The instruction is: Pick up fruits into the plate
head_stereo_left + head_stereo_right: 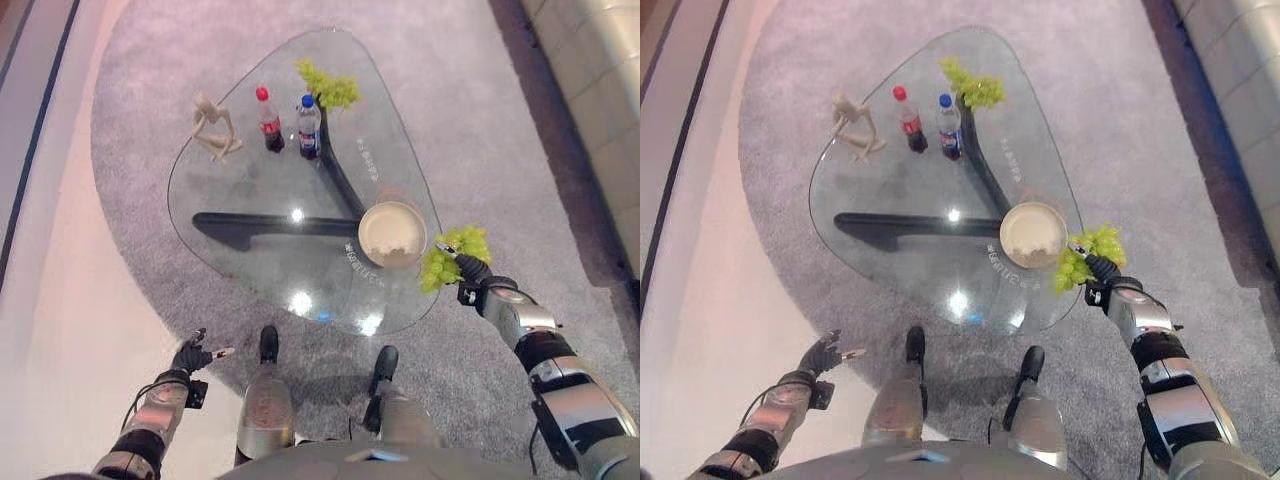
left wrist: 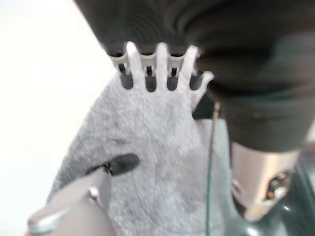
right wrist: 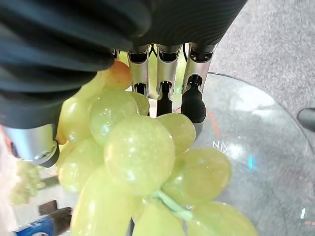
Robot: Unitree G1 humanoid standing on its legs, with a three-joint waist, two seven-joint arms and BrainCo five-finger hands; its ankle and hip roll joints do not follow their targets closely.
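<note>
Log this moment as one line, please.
right hand: grips green grape bunch beside round cream plate | left hand: open, idle | second bunch: far table edge

The right hand (image 1: 478, 272) holds a grape bunch (image 1: 452, 256) just beyond the right edge of the glass worktop (image 1: 250, 260), beside the plate (image 1: 392, 233). No object stands between bunch and plate. Near and left worktop areas are bare. Obstacles stand on the far part: figurine (image 1: 214, 128) far left, two bottles (image 1: 288, 124) at centre, second grape bunch (image 1: 328, 86) at the far edge. The left hand (image 1: 192, 355) hangs above table height over the carpet (image 1: 150, 290), well apart from the worktop.
</note>
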